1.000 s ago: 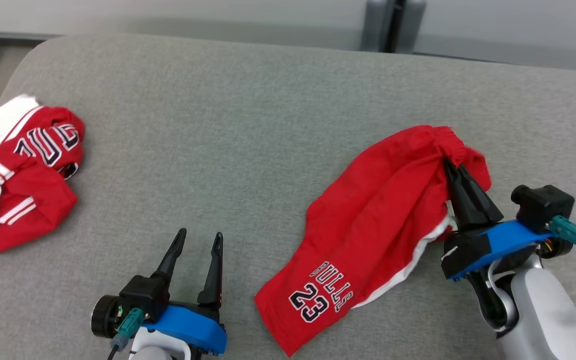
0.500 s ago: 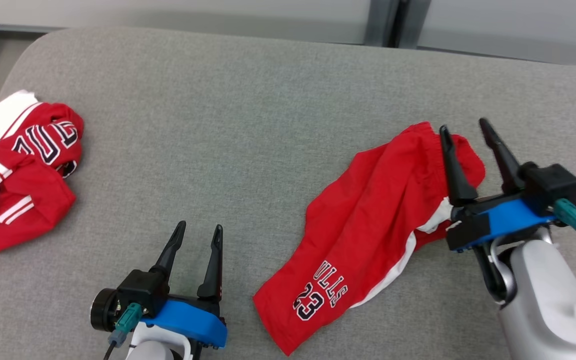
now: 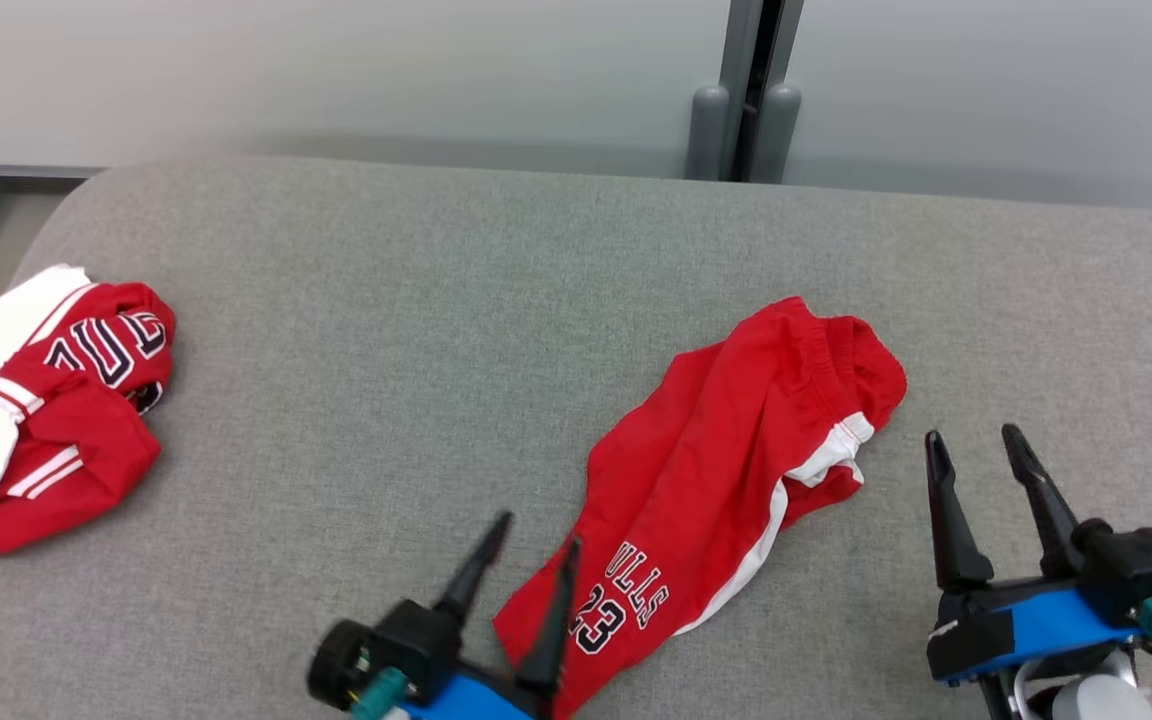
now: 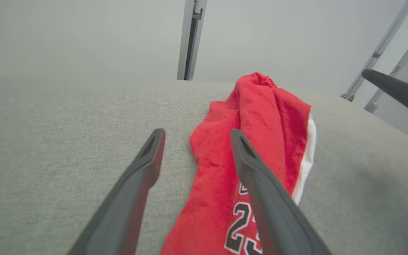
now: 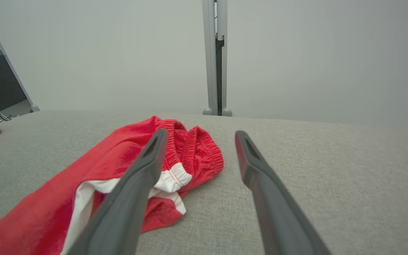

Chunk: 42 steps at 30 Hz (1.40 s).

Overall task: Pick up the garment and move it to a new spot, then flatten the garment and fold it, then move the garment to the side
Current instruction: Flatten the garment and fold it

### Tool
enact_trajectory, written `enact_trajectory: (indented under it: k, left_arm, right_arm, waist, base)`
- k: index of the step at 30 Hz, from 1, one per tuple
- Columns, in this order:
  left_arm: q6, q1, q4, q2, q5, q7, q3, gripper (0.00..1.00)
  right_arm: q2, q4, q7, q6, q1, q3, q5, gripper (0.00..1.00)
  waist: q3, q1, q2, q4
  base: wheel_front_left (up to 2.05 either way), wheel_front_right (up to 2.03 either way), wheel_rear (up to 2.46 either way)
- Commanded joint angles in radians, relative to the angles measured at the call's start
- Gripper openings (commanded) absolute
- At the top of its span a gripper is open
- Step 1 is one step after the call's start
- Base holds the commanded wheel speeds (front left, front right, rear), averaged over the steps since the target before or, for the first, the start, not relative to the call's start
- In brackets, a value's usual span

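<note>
Two grippers nearest, both with fingers spread and holding nothing. Left gripper [image 3: 539, 532] at the lower hem of the red shorts [image 3: 726, 470], one finger crossing the cloth beside the "23" print, contact unclear. Right gripper [image 3: 970, 434] near the waistband end, clear of it. Shorts rumpled, slanting across the grey cushion [image 3: 386, 330], waistband farthest. Well apart at the left edge, a heap of red-and-white clothes [image 3: 56, 400]. Beyond, a grey post [image 3: 741, 90] at the wall.
</note>
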Motion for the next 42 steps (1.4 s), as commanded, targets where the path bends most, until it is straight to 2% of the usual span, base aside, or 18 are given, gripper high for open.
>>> enact_trajectory:
  k: [1,10,13,18,27,28,29,30,37,42]
  left_arm:
    - [-0.003,0.013,0.004,0.012,-0.022,-0.002,-0.040,1.00]
    - [-0.003,0.022,0.090,0.063,-0.202,-0.002,-0.210,1.00]
    - [-0.003,0.004,0.140,0.067,-0.236,-0.002,-0.200,1.00]
    - [-0.003,-0.011,0.221,0.051,-0.220,-0.002,-0.149,1.00]
    - [-0.003,-0.049,0.300,0.043,-0.235,-0.002,-0.213,1.00]
    - [-0.003,-0.053,0.308,0.044,-0.236,-0.002,-0.218,0.54]
    - [-0.003,-0.059,0.307,0.045,-0.237,-0.001,-0.220,0.24]
    - [-0.003,-0.064,0.297,0.047,-0.232,-0.001,-0.216,0.00]
    - [-0.003,-0.065,0.121,0.056,-0.165,-0.001,-0.160,0.00]
    - [-0.003,-0.040,-0.009,0.049,-0.150,-0.001,-0.061,0.00]
  right_arm:
    - [0.004,0.006,-0.003,0.000,0.020,-0.003,0.008,1.00]
    - [0.017,0.016,-0.003,0.000,0.026,0.011,0.007,1.00]
    - [0.018,0.016,-0.003,0.000,0.017,0.013,0.004,1.00]
    - [0.019,0.017,-0.003,0.000,0.013,0.019,-0.002,1.00]
    - [0.009,0.023,-0.003,0.000,0.008,0.034,-0.001,1.00]
    - [0.008,0.023,-0.003,0.000,0.008,0.034,-0.001,1.00]
    - [0.007,0.023,-0.003,0.000,0.007,0.034,-0.001,1.00]
    - [0.007,0.022,-0.003,0.000,0.007,0.033,0.000,1.00]
    - [0.008,0.020,-0.003,0.000,0.011,0.011,0.003,1.00]
    - [0.013,0.026,-0.003,0.000,0.002,0.011,0.008,1.00]
  waist:
    - [-0.013,0.0001,0.0000,-0.003]
    - [-0.022,0.0001,0.0000,0.026]
    - [-0.023,0.0001,0.0000,0.034]
    - [-0.026,0.0001,0.0000,0.035]
    - [-0.017,0.0001,0.0000,0.015]
    - [-0.016,0.0001,0.0000,0.013]
    - [-0.014,0.0001,0.0000,0.011]
    - [-0.012,0.0001,0.0000,0.010]
    - [0.002,0.0001,0.0000,0.025]
    - [0.011,0.0001,0.0000,0.045]
  base:
    - [0.00,0.00,0.00]
    - [0.00,0.00,0.00]
    - [0.00,0.00,0.00]
    - [0.00,0.00,0.00]
    - [0.00,0.00,0.00]
    - [0.00,0.00,0.00]
    - [0.00,0.00,0.00]
    - [0.00,0.00,0.00]
    - [0.00,0.00,0.00]
    - [0.00,0.00,0.00]
